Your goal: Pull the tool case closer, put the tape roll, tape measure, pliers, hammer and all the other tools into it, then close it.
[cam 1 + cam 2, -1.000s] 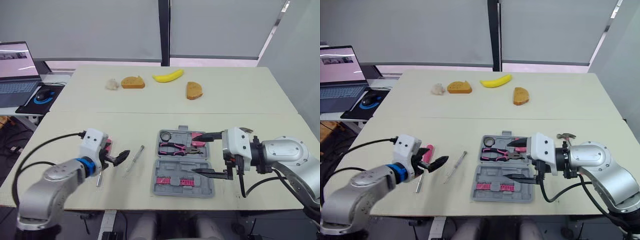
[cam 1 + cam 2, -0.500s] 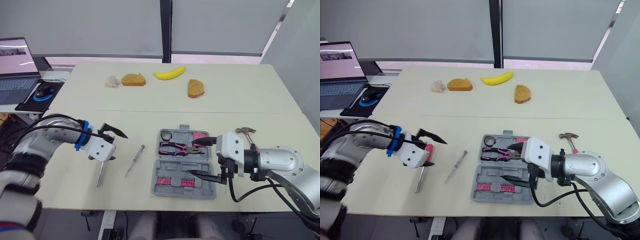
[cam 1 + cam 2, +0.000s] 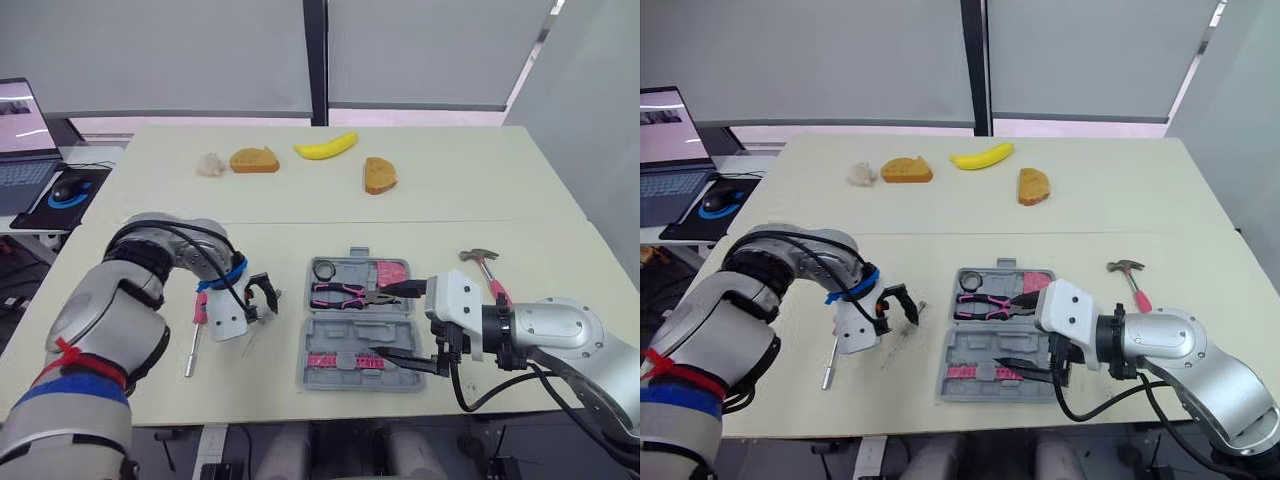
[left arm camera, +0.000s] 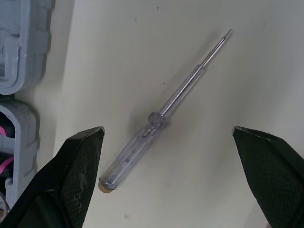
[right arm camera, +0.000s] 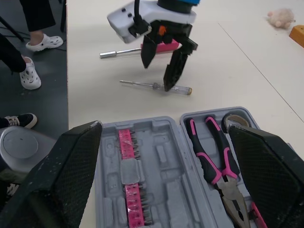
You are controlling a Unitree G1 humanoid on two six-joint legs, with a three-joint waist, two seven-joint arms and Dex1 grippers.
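The screwdriver (image 4: 161, 116) was seen lying flat on the table (image 3: 470, 200), left of the case (image 3: 355, 345) and clear of it. Its long axis ran slantwise, with the clear handle pointed away from the robot and the metal tip towards the near edge. The left gripper (image 4: 166, 130) was held over it with fingers spread wide, one on each side of the handle and nothing grasped. Whether a fingertip touched the screwdriver could not be told.

The case was laid open and flat, with its hinge running left to right. In the far half the tape roll (image 3: 323, 270) was seated at the left end, and the pliers (image 3: 345, 293) were laid lengthwise beside it, nose to the right. A row of pink bits (image 3: 335, 360) was held in the near half. The right gripper (image 3: 398, 323) was spread over the case's right end, one finger above each half, and nothing was gripped.

A strip of bare table was left between screwdriver and case. A pink-handled driver (image 3: 195, 330) lay just left of the left gripper, its shaft towards the near edge. The hammer (image 3: 480, 265) lay right of the case, apart from it, head away from the robot. The case's near half sat close to the table's near edge.
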